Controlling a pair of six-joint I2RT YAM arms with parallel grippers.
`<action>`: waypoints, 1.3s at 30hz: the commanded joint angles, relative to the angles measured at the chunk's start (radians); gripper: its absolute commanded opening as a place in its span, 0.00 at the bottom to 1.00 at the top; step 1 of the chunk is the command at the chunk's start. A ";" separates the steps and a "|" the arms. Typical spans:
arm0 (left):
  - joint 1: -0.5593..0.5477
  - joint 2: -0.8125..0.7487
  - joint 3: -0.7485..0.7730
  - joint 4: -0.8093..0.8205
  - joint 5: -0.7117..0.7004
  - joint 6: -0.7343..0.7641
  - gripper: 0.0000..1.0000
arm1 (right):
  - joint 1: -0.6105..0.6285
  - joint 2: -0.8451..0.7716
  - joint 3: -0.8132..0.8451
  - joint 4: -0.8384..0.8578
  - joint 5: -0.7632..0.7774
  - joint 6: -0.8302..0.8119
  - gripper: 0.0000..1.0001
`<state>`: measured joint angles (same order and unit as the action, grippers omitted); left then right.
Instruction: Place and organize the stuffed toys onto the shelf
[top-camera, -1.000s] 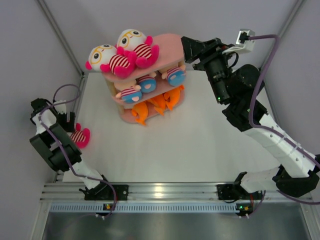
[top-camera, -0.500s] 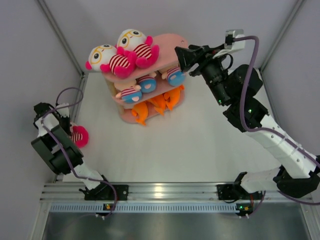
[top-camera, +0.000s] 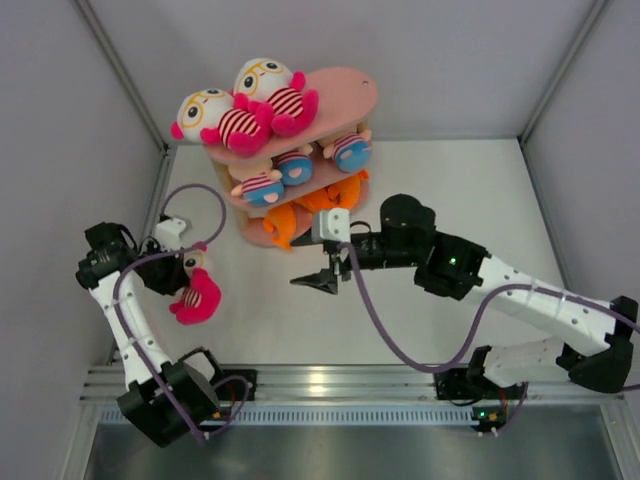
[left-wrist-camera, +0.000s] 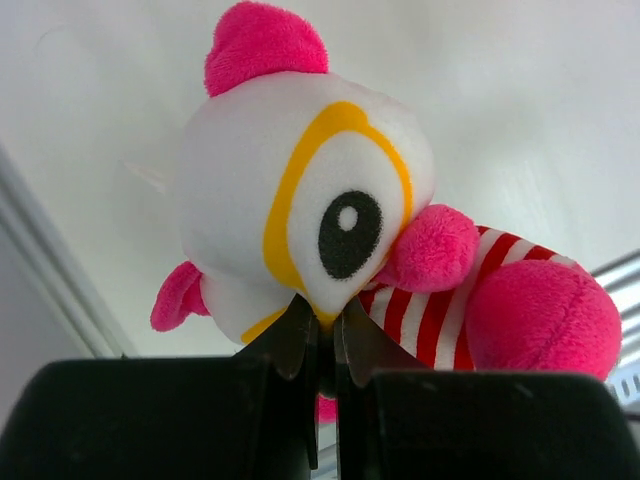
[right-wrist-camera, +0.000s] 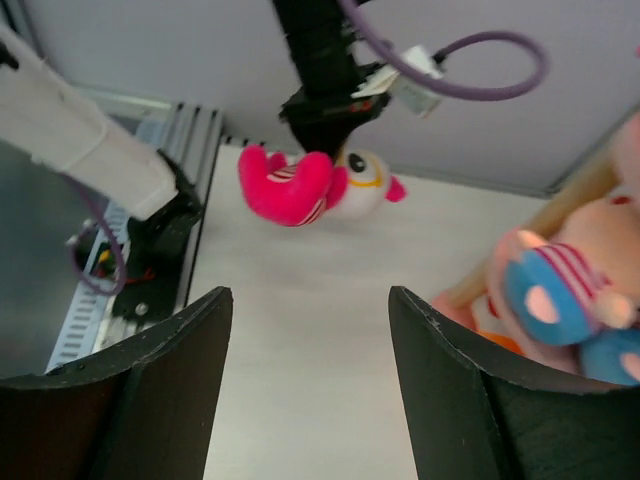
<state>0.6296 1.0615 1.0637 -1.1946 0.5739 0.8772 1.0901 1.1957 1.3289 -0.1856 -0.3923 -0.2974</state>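
A white-headed stuffed toy (left-wrist-camera: 330, 210) with yellow glasses, striped shirt and magenta limbs hangs above the table at the left (top-camera: 196, 293). My left gripper (left-wrist-camera: 325, 322) is shut on the lower edge of its head (top-camera: 182, 272). The pink shelf (top-camera: 345, 92) stands at the back. Two similar dolls (top-camera: 215, 118) lie on its top board, peach-headed dolls (top-camera: 262, 186) on the middle board, orange sharks (top-camera: 300, 212) on the bottom. My right gripper (top-camera: 318, 283) is open and empty, in front of the shelf, facing the held toy (right-wrist-camera: 310, 185).
A metal rail (top-camera: 320, 385) runs along the near table edge. Grey walls enclose the table on three sides. A purple cable (top-camera: 195, 200) loops over the left arm. In the right wrist view a peach-headed doll (right-wrist-camera: 555, 290) and a shelf post (right-wrist-camera: 585, 185) sit at the right.
My left gripper closed on the doll lying at the left edge and lifted it up and inward. My right arm swung down from the shelf's top board to the space in front.
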 joint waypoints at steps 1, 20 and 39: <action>-0.103 -0.058 -0.021 -0.221 0.119 0.155 0.00 | 0.028 0.062 -0.019 0.014 -0.197 -0.074 0.64; -0.361 -0.124 -0.024 -0.252 0.138 0.051 0.00 | 0.123 0.554 0.128 0.362 -0.152 0.221 0.67; -0.364 -0.075 -0.010 -0.257 0.141 0.068 0.00 | 0.169 0.593 0.042 0.362 -0.137 0.195 0.34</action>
<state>0.2787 0.9852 1.0378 -1.3411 0.6666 0.9012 1.2194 1.8046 1.3655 0.1490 -0.5110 -0.1097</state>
